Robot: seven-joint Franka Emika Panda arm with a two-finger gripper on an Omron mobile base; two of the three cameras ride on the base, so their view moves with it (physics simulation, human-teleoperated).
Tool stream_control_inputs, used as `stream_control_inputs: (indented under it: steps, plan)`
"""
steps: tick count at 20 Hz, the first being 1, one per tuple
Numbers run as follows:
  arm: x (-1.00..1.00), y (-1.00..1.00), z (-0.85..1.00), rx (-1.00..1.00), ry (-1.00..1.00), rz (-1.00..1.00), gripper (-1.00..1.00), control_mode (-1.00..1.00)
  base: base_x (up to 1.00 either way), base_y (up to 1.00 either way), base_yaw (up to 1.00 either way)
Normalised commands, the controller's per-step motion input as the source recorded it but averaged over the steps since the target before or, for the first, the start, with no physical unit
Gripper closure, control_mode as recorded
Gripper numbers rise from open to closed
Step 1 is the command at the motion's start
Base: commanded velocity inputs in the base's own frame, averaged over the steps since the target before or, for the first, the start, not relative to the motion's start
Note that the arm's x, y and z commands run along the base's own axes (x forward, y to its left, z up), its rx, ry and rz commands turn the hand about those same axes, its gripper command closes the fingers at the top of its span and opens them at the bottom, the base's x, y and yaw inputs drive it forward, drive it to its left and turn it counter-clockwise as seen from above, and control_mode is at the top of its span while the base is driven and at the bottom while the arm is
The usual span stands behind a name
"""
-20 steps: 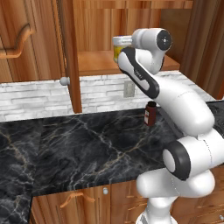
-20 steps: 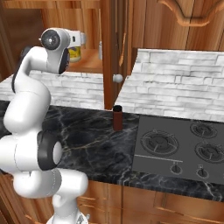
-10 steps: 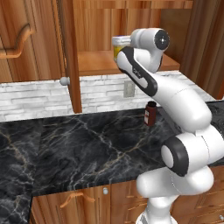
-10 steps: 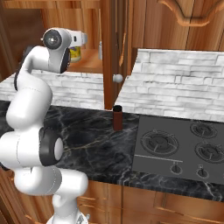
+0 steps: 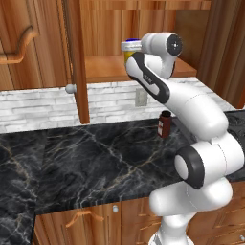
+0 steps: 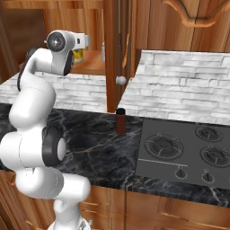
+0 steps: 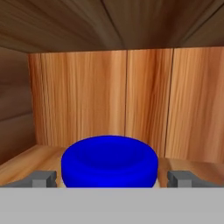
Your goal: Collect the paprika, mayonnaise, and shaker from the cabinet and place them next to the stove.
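I've got the tool (image 7: 112,178) spread wide, fingers either side of the squat blue-lidded mayonnaise jar (image 7: 109,161) on the reddish-brown wooden cabinet's shelf (image 7: 26,162), nothing gripped. Closing this high might catch only the lid and let the jar slip; a push could skid it toward the back wall.

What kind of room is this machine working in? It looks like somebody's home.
A home kitchen, it seems, though a rendered one. A black cooktop with ringed burners is set into a dark marble counter, wooden wall cabinets hang above a pale stone backsplash, and a spice bottle stands on the counter.
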Motion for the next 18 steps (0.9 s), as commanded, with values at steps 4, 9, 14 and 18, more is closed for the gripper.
stream_control_inputs:
  steps: [4, 9, 14, 18]
  plan:
    - [0.06, 0.00, 0.00, 0.00, 0.00, 0.00, -1.00, -1.00, 0.00, 0.00, 0.00]
    - [0.03, 0.00, -0.01, 0.00, 0.00, 0.00, -1.00, -1.00, 0.00, 0.00, 0.00]
    - [0.07, 0.00, -0.01, 0.00, 0.00, 0.00, 1.00, -1.00, 0.00, 0.00, 0.00]
    - [0.07, 0.00, 0.00, 0.00, 0.00, 0.00, 1.00, -1.00, 0.00, 0.00, 0.00]
